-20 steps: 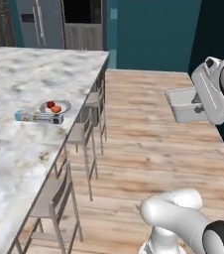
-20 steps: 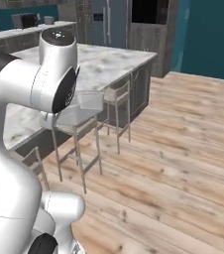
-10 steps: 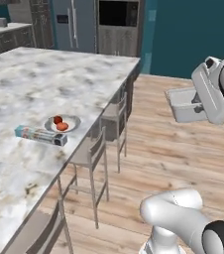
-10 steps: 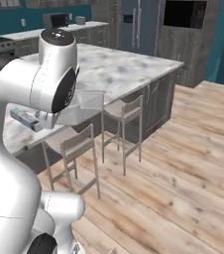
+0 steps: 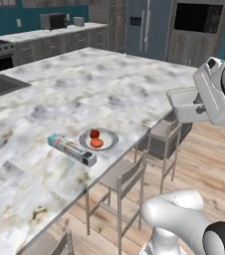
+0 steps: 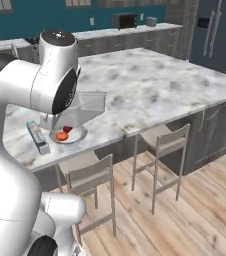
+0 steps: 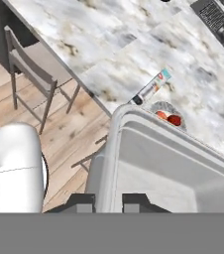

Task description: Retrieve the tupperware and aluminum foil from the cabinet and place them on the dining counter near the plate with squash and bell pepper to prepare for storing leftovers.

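Fingers clamp tupperware rim | aluminum foil (print unreadable) beside plate

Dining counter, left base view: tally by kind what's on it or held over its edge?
Aluminum foil: 1
Plate: 1
Food pieces on the plate: 2
Tupperware, held in the gripper past the dining counter edge: 1
Total: 5

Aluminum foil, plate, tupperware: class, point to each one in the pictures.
aluminum foil (image 5: pixel 72 150), left base view, carton's top face.
plate (image 5: pixel 110 137), left base view, right rim.
tupperware (image 7: pixel 183 173), hand view, inner floor.
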Motion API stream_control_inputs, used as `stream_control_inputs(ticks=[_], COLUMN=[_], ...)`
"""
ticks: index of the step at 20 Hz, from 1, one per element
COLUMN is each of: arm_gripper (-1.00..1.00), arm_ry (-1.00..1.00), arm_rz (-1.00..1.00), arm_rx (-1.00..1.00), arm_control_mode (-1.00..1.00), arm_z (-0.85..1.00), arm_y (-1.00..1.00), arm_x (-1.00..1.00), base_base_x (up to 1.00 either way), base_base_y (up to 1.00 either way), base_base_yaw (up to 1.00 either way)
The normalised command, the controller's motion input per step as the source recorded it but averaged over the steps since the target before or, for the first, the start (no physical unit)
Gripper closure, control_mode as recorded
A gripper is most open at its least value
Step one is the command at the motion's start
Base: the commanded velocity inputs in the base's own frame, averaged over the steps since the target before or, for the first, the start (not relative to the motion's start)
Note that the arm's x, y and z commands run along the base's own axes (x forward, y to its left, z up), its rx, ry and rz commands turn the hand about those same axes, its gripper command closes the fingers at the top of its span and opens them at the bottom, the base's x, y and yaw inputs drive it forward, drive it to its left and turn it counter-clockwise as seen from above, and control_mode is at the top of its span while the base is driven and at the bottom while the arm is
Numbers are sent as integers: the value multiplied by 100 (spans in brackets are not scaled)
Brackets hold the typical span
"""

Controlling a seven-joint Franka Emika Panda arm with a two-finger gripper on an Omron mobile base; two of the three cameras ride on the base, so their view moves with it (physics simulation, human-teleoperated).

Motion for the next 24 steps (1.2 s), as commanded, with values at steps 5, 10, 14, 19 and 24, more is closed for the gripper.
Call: stream_control_inputs(ticks=[5, 10, 14, 19, 24], arm_gripper=[100, 100, 100, 100, 100], arm_ry=[0, 0, 0, 0, 4], arm_rz=[0, 0, 0, 0, 7], arm_rx=[0, 0, 0, 0, 0], arm_control_mode=[100, 100, 100, 100, -100], arm_z=[0, 0, 0, 0, -10], arm_y=[0, 0, 0, 0, -4], arm_x=[0, 0, 0, 0, 16], base_base_x=[100, 100, 100, 96, 79], base_base_y=[-51, -25, -4, -2, -6], base_base_yaw=[46, 55, 64, 69, 47])
